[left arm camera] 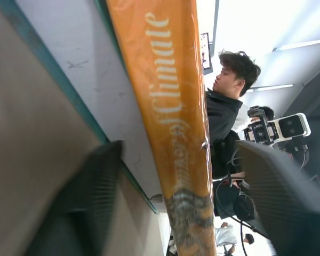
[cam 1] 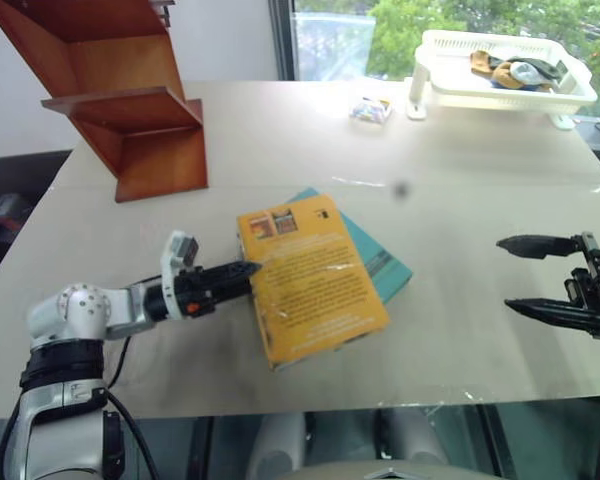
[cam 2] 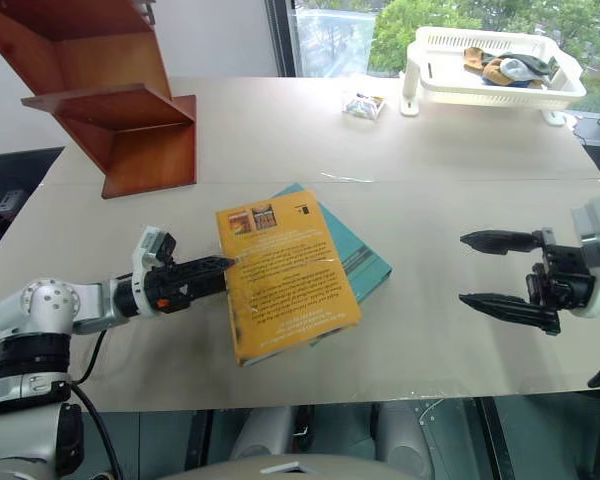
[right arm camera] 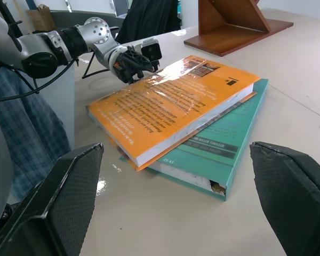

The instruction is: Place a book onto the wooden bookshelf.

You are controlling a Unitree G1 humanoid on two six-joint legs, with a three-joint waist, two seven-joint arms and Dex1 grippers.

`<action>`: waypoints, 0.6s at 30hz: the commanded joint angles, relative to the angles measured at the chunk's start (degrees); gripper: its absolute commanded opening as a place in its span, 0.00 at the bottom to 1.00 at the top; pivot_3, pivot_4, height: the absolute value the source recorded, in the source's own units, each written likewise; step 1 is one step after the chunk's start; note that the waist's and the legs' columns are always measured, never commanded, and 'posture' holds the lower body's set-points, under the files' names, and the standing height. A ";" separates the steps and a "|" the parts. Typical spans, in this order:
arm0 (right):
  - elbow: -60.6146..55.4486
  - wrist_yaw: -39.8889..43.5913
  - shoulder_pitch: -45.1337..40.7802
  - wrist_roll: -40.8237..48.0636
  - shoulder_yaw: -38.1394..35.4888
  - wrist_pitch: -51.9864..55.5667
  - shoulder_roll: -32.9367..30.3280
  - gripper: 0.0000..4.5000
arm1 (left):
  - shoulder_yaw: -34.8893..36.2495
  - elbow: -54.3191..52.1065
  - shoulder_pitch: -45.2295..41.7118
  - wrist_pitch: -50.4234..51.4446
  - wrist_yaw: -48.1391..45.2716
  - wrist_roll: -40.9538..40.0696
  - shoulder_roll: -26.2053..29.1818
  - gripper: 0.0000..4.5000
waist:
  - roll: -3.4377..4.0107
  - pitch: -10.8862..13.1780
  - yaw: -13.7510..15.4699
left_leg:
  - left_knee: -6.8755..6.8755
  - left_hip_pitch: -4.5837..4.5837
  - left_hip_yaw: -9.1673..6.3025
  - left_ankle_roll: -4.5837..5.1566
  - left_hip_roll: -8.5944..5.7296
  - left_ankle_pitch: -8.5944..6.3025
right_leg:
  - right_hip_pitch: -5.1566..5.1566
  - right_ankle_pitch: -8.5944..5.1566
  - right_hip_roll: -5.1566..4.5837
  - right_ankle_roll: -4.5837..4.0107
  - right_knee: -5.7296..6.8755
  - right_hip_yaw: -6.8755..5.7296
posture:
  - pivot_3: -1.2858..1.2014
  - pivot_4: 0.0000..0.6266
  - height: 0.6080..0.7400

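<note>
A beige table [cam 1: 280, 130] stands before a bright window [cam 1: 380, 35] showing green trees outside.

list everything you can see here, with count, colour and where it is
book: 1, orange-yellow, mid table, lying on the teal book
teal book: 1, teal-green, under the orange one
bookshelf: 1, reddish-brown wood, far left of the table
basket rack: 1, white plastic, far right, with a few items inside
small packet: 1, pale with mixed colours, far side, left of the rack
table: 1, beige
people: at least 2, one in a dark top, in the left wrist view behind the table
left gripper: 1, black fingers, open, at the orange book's spine edge
right gripper: 1, black fingers, open, above the table's right side, holding nothing
</note>
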 commanded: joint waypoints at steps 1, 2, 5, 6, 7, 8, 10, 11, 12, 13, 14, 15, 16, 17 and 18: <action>-1.15 -0.04 -0.24 0.35 -1.71 -0.89 -0.31 1.00 | 0.04 -0.40 -0.40 -0.11 -1.49 -0.76 0.44 0.41 | 0.00 0.00 0.11 | 0.00 0.00 0.00 0.00 0.00 0.00 | 0.00 0.00 0.00 0.00 0.00 0.00 | 0.52 0.24 1.00; -1.05 -0.03 -0.33 0.31 -1.68 -0.90 -0.36 1.00 | -0.09 -0.45 -0.59 0.00 -1.48 -0.85 0.16 0.31 | 0.00 0.00 0.15 | 0.00 0.00 0.00 0.00 0.00 0.00 | 0.00 0.00 -0.01 0.00 0.01 0.00 | 0.52 0.24 1.00; -0.88 0.10 -0.40 0.18 -1.65 -0.97 -0.51 1.00 | -0.43 -0.39 -1.03 0.05 -1.27 -0.82 -0.70 0.03 | 0.00 0.00 0.13 | 0.00 0.00 0.01 0.00 -0.01 0.00 | 0.00 0.00 -0.01 0.00 0.01 0.01 | 0.52 0.24 1.00; -0.90 0.10 -0.35 0.16 -1.73 -0.96 -0.58 1.00 | -0.33 -0.61 -1.11 0.41 -1.08 -1.05 -0.98 0.00 | 0.00 0.00 0.12 | 0.00 0.00 0.00 0.00 -0.01 0.00 | 0.00 0.00 -0.01 0.00 0.01 0.00 | 0.52 0.24 1.00; -1.02 0.08 -0.28 0.24 -1.87 -0.86 -0.66 1.00 | -0.23 -0.92 -1.05 0.77 -1.11 -1.35 -1.13 0.00 | 0.00 0.00 0.12 | 0.00 0.00 0.00 0.00 -0.02 0.00 | 0.00 0.00 -0.01 0.00 0.02 0.00 | 0.52 0.24 1.00; -1.16 0.06 -0.20 0.34 -2.01 -0.75 -0.73 1.00 | -0.03 -1.22 -0.91 1.15 -1.26 -1.72 -1.20 0.00 | 0.00 0.00 0.09 | 0.00 0.00 0.01 0.00 -0.02 0.00 | 0.00 0.00 0.00 0.00 0.03 0.01 | 0.52 0.24 1.00; -1.43 0.04 0.15 0.55 -2.48 -0.56 -0.85 1.00 | 0.85 -2.15 -0.30 2.24 -1.88 -2.93 -0.95 0.00 | 0.00 0.00 0.06 | 0.00 0.00 0.01 0.00 -0.02 0.00 | 0.00 0.00 0.00 0.00 0.03 0.01 | 0.52 0.24 1.00; -1.49 0.02 0.27 0.59 -2.64 -0.51 -0.89 1.00 | 1.42 -2.66 -0.11 2.79 -2.15 -3.61 -0.77 0.00 | 0.00 0.00 0.06 | 0.00 0.00 0.01 0.00 -0.02 0.00 | -0.01 0.00 0.00 0.00 0.03 0.01 | 0.52 0.24 1.00; -1.53 -0.01 0.41 0.60 -2.83 -0.49 -0.92 1.00 | 2.39 -3.37 -0.06 3.48 -2.09 -4.54 -0.65 0.00 | 0.00 0.00 0.05 | 0.00 0.00 0.01 0.00 -0.02 0.00 | -0.01 0.00 0.00 0.00 0.03 0.01 | 0.52 0.24 1.00; -1.55 -0.06 0.49 0.61 -2.95 -0.47 -0.92 1.00 | 3.35 -3.95 -0.18 4.27 -1.86 -5.53 -0.58 0.00 | -0.01 0.00 0.05 | 0.00 0.00 0.01 0.00 0.00 0.00 | -0.02 0.00 0.00 0.00 0.04 0.02 | 0.52 0.24 1.00; -1.58 -0.10 0.58 0.63 -3.08 -0.45 -0.92 1.00 | 4.74 -4.90 -0.53 5.16 -1.32 -6.89 -0.71 0.00 | -0.01 0.00 0.05 | 0.00 -0.01 0.01 0.00 0.01 0.00 | -0.02 0.00 0.00 0.00 0.04 0.02 | 0.52 0.24 1.00; -1.62 -0.12 0.64 0.63 -3.16 -0.46 -0.90 1.00 | 6.28 -5.74 -1.38 5.82 -0.34 -8.11 -1.10 0.00 | -0.01 0.01 0.05 | 0.00 0.00 0.01 0.00 0.01 0.00 | -0.02 0.00 0.00 0.00 0.04 0.02 | 0.52 0.24 1.00; -1.64 -0.14 0.66 0.60 -3.18 -0.47 -0.88 1.00 | 7.65 -6.46 -2.33 6.21 0.72 -9.14 -1.58 0.00 | -0.01 0.01 0.04 | 0.01 0.00 0.01 0.00 0.02 0.00 | -0.02 0.00 0.00 0.00 0.04 0.02 | 0.52 0.24 1.00; -1.59 -0.15 0.54 0.56 -3.12 -0.54 -0.86 1.00 | 9.44 -7.07 -4.38 6.31 2.39 -10.45 -2.33 0.00 | -0.01 0.01 0.11 | 0.01 0.00 0.01 0.00 0.04 0.00 | -0.02 0.00 -0.01 0.00 0.06 0.02 | 0.52 0.24 1.00; -1.55 -0.17 0.46 0.53 -3.07 -0.61 -0.85 1.00 | 10.74 -7.44 -5.78 6.44 3.84 -11.41 -2.94 0.00 | -0.02 0.01 0.31 | 0.03 0.00 -0.01 0.00 0.04 0.00 | -0.01 0.00 -0.01 0.00 0.08 0.00 | 0.52 0.24 1.00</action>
